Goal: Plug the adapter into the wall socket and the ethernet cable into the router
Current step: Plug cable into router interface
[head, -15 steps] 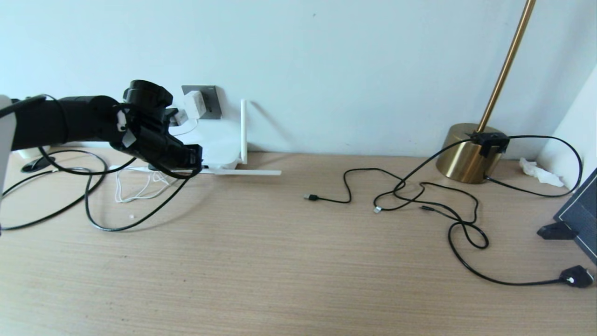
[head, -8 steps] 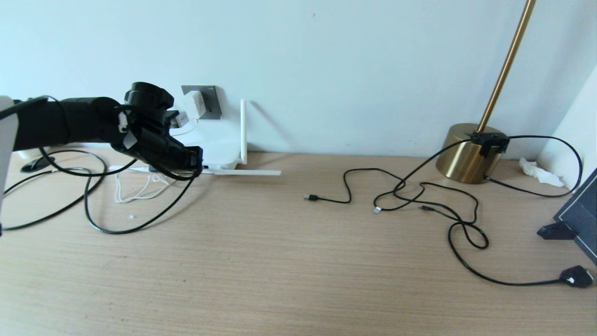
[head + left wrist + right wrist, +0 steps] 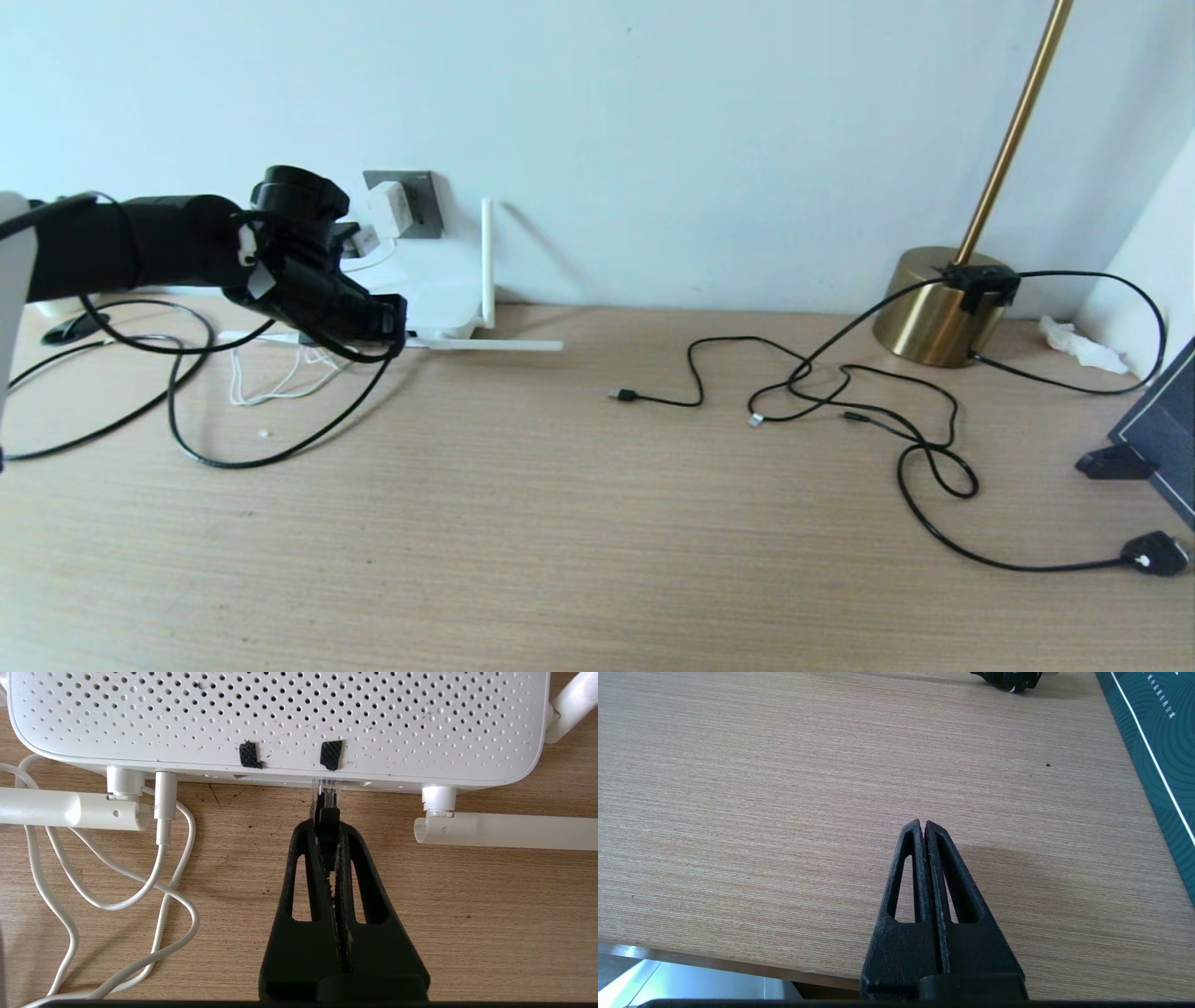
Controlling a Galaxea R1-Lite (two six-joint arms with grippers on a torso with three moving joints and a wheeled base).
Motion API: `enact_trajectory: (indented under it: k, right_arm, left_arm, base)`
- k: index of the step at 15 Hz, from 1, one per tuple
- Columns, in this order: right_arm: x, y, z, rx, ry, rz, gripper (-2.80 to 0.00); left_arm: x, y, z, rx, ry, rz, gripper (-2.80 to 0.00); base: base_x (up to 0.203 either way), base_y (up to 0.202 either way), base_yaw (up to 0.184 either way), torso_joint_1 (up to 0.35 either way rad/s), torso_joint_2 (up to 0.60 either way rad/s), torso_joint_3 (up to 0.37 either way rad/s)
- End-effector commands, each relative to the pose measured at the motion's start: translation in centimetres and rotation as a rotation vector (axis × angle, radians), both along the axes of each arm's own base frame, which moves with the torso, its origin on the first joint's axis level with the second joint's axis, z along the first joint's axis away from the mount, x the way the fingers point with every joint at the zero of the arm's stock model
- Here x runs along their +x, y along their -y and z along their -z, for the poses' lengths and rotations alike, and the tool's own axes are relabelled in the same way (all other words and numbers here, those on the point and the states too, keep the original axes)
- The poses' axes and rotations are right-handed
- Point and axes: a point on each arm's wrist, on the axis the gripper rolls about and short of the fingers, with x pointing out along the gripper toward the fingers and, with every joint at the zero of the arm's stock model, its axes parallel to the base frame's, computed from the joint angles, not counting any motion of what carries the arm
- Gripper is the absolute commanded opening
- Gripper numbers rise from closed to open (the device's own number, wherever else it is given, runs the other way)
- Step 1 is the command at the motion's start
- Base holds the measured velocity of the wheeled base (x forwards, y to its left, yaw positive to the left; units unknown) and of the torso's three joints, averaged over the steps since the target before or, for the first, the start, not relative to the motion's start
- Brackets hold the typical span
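At nine o'clock, the left gripper (image 3: 327,826) clamps the ethernet cable (image 3: 326,812), its clear plug at the router (image 3: 280,718) port. The adapter (image 3: 387,209) sits in the wall socket (image 3: 420,201) at eleven. The right gripper (image 3: 923,828) hovers pressed closed, empty, over the surface (image 3: 761,788).

The left arm (image 3: 140,247) reaches forward, its left gripper (image 3: 327,821) pinched tight at the tips. The right gripper (image 3: 923,828) hovers low, fingers pressed together.
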Motion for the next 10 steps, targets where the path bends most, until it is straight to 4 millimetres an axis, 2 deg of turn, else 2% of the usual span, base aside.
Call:
enact_trajectory:
  k: [1, 10]
  right_arm:
    - [-0.01, 0.00, 0.02, -0.001, -0.002, -0.001, -2.80]
    - [0.00, 0.00, 0.04, 0.001, -0.002, 0.000, -2.80]
  left_arm:
    - [-0.22, 0.02, -0.57, -0.002, 0.015, 0.000, -2.80]
    - [-0.43, 0.03, -1.21, -0.004, 0.034, 0.000, -2.80]
  base:
    - [0.000, 0.000, 0.000, 0.000, 0.00, 0.000]
    - [0.000, 0.000, 0.000, 0.000, 0.00, 0.000]
